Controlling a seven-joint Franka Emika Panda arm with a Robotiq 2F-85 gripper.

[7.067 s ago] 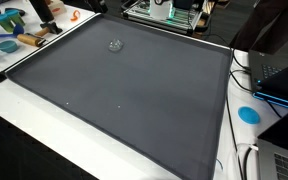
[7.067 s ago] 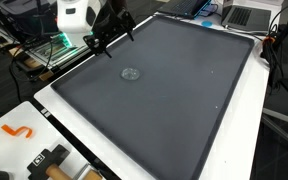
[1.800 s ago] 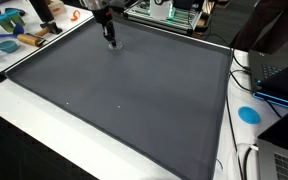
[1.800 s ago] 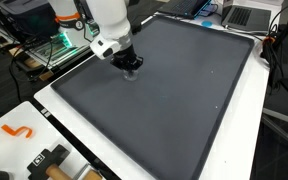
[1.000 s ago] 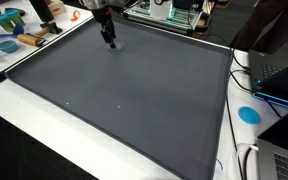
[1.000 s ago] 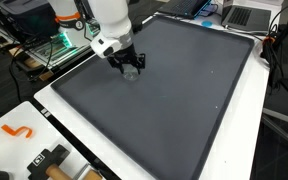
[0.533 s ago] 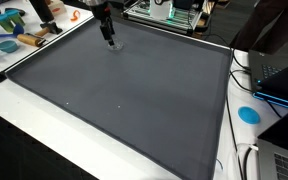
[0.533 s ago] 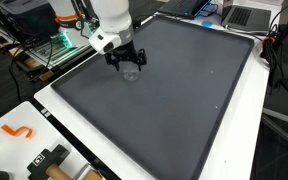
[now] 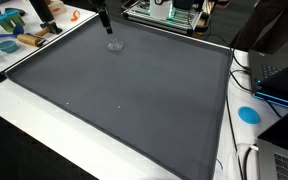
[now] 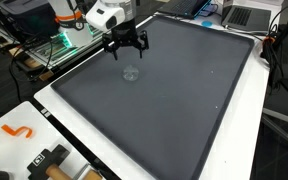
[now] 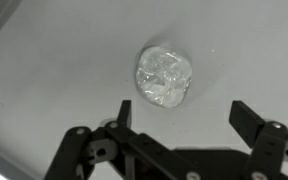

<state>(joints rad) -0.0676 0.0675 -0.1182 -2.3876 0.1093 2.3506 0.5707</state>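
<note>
Tool (image 10: 125, 43) hung open and empty (jaws spread wide) directly above clear round object (image 10: 131, 72) on surface (image 10: 189, 105), not touching.

Looks like a lab or a workshop. Big white desk (image 9: 24, 115) with a dark grey mat (image 9: 124, 95) on top. Open laptop (image 9: 281, 72) and loose cables (image 9: 240, 62) at one edge. Tools (image 9: 16, 40) in a heap at a far corner. Metal frame (image 10: 34, 58) full of wires, with a green glow, just beside the desk.
</note>
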